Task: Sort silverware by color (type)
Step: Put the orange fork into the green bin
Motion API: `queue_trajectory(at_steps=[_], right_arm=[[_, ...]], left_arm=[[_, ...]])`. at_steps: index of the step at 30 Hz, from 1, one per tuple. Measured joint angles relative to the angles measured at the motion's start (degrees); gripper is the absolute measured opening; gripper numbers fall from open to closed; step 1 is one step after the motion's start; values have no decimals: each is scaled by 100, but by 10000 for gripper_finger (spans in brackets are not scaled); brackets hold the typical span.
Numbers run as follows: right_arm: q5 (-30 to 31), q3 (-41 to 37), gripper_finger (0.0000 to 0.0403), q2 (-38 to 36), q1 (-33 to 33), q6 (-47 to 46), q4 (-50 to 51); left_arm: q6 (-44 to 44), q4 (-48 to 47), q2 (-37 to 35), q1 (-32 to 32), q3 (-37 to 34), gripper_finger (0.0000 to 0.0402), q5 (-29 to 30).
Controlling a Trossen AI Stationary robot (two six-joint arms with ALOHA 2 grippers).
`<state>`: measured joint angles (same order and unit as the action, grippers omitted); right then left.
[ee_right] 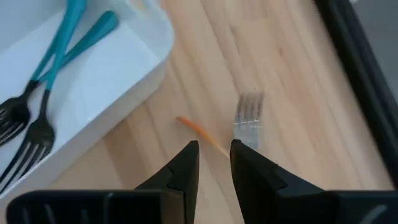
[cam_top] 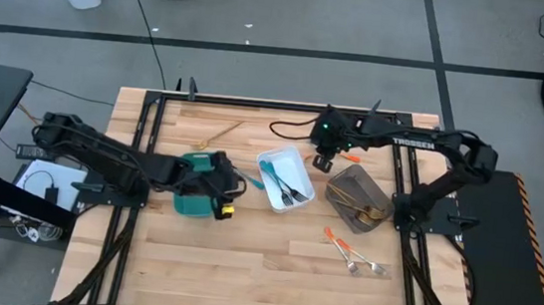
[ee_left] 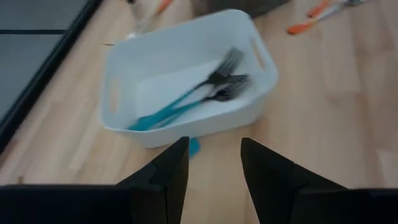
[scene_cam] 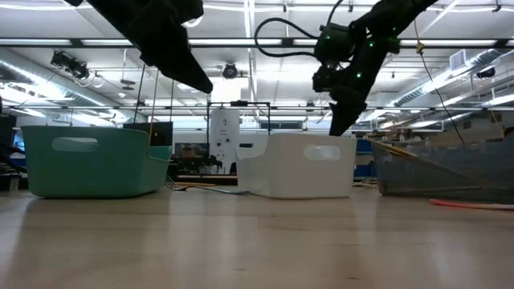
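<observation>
The high view looked straight down on the white tray (cam_top: 283, 178). The low view faced it level from the table top (scene_cam: 241, 241). Both wrist views hung close above it, each showing its blue-handled forks (ee_left: 186, 102).

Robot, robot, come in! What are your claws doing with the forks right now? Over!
Left gripper open, empty, facing white tray. Right gripper narrowly open, empty, above orange-handled fork beside that tray. Blue forks already in the tray. Nothing blocking.
</observation>
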<state>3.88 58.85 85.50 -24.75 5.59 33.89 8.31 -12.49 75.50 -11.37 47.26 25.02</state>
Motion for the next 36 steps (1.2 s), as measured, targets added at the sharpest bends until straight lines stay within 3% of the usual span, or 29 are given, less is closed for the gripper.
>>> queue_trajectory(at_steps=[10,18,27,36], right_arm=[[-331,21,98,547,-444,412,-200],[-414,118,98,629,-715,514,-133],[-380,122,98,895,-801,663,-54],[-352,540,98,906,-841,707,117]], left_arm=[[-814,-6,4,784,-31,155,-4],[-1491,1343,4,1237,-616,155,-522],[-1525,2443,-61,1274,-1322,155,-790],[-1503,2669,-57,1245,-1516,155,-802]])
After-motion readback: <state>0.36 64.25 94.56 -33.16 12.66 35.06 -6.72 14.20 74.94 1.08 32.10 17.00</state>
